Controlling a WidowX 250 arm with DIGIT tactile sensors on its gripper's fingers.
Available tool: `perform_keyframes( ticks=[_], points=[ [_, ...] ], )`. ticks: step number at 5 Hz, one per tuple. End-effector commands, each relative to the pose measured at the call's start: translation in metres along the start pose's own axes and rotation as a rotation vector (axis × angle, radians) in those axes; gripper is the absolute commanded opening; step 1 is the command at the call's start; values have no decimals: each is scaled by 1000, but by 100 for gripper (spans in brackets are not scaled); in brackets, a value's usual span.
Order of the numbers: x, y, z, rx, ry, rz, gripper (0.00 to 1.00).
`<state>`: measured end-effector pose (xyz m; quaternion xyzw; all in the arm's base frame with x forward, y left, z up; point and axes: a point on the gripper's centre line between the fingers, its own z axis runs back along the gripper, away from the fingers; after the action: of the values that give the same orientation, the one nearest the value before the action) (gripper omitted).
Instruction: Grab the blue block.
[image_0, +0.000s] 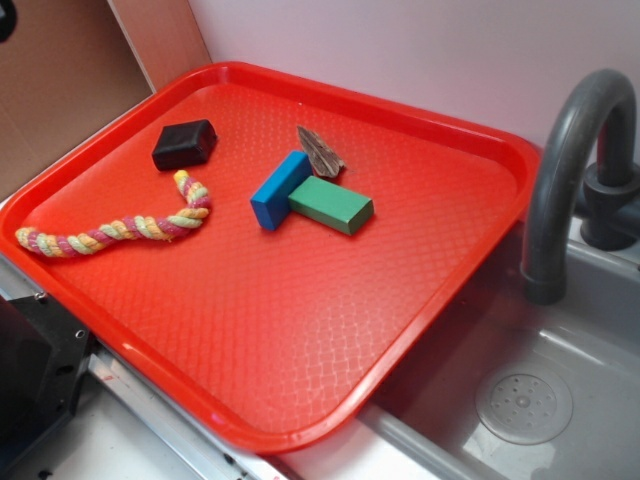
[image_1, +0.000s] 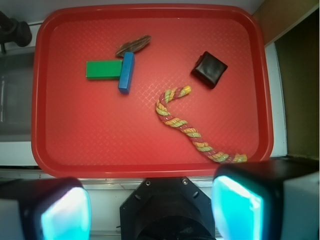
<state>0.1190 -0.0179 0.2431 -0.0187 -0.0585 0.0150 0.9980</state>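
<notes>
A red tray (image_0: 440, 300) is seen filling most of the scene, set beside a grey sink (image_0: 560, 400) with a dark faucet (image_0: 560, 170); on the tray a braided multicoloured rope (image_1: 187, 127) is laid in a curve, well apart from the blocks; a black rounded block (image_1: 209, 69) is set toward one corner; the green block (image_1: 103, 69) is laid flat with one short end touching a long side of the blue block (image_1: 126, 72), which is found near the tray's middle, toward the sink side; a small brown leaf-like piece (image_1: 133, 45) is seen just beside the blue block's far end. The blue block is judged stiff, light and smooth-faced, so some slipperiness is to be expected; it is best taken across its two long sides at the half left free of the green block. The gripper (image_1: 150, 210) is held high above the tray's near edge, its jaws spread wide and holding nothing.
</notes>
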Motion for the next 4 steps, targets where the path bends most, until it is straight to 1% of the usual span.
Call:
perform_keyframes(
  ticks=[1,2,3,4],
  points=[
    [0,0,0,0,0,0,100],
    [21,-3,-17,12,-37,71,100],
    [35,-3,-32,27,-77,130,100],
    [45,-5,-47,67,-104,188,100]
  ],
)
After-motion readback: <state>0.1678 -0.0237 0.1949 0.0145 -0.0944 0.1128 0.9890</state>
